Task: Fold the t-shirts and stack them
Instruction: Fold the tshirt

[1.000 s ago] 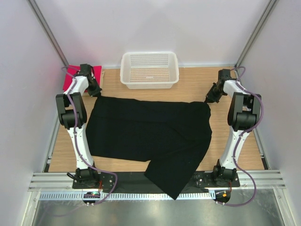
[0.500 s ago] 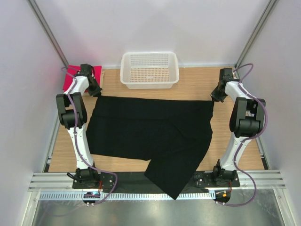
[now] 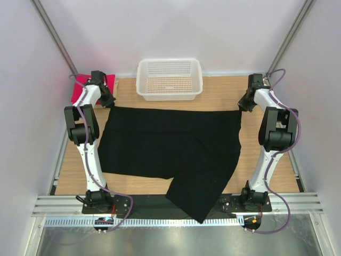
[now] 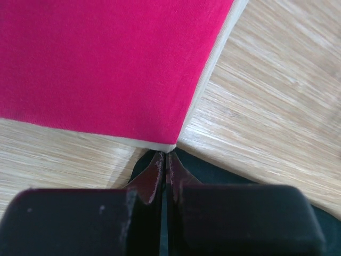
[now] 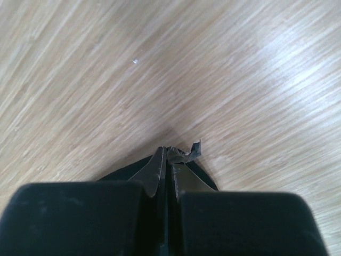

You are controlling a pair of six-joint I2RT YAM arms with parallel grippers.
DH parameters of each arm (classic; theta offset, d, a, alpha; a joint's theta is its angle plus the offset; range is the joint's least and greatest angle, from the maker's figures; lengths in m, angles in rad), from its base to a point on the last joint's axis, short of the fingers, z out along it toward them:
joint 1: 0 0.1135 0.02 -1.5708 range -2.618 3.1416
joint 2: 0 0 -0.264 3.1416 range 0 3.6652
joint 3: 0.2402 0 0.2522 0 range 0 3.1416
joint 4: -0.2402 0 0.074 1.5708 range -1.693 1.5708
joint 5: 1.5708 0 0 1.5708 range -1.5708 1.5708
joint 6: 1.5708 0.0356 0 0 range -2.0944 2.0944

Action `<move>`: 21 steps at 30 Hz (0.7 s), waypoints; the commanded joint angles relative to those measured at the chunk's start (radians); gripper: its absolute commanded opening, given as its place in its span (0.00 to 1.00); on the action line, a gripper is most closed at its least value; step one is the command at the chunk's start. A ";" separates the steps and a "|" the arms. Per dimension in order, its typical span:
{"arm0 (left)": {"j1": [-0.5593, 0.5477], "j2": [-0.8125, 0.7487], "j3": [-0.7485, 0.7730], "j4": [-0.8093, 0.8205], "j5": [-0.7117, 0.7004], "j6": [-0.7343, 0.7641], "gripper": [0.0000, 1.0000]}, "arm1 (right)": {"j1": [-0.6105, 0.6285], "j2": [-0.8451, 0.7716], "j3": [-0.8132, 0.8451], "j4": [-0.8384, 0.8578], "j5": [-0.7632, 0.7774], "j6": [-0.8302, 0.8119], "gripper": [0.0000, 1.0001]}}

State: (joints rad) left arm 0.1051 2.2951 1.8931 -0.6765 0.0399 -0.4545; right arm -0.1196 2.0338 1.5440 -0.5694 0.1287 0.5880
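Now at the spreading step, by the look of it: pinching the two far corners of the black shirt, one in the left gripper, one in the right gripper, both jaws squeezed tight on cloth. Lies stretched across the middle of the table, far edge taut just short of the basket, one near flap hanging over the front edge. Next probably calls for opening both grippers to let go of the corners. By count: one black shirt, one pink shirt folded at the far left corner, one beige shirt showing only as an edge beneath it, one basket, two grippers.
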 commanded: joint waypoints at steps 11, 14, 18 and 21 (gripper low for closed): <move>0.002 -0.095 0.040 -0.053 -0.069 -0.006 0.53 | 0.031 0.109 0.386 -0.392 0.169 -0.116 0.48; 0.001 -0.158 -0.035 -0.086 -0.075 -0.019 0.57 | 0.049 0.062 0.381 -0.451 0.259 -0.120 0.61; 0.002 -0.349 -0.190 -0.095 -0.101 -0.048 0.58 | 0.096 -0.046 0.308 -0.466 0.282 -0.126 0.63; 0.002 -0.465 -0.331 -0.112 -0.124 -0.058 0.58 | 0.196 -0.127 0.282 -0.497 0.304 -0.145 0.64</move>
State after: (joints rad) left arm 0.1059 1.9907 1.6253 -0.7624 -0.0395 -0.4889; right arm -0.0154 2.0575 1.8378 -1.0042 0.3706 0.4721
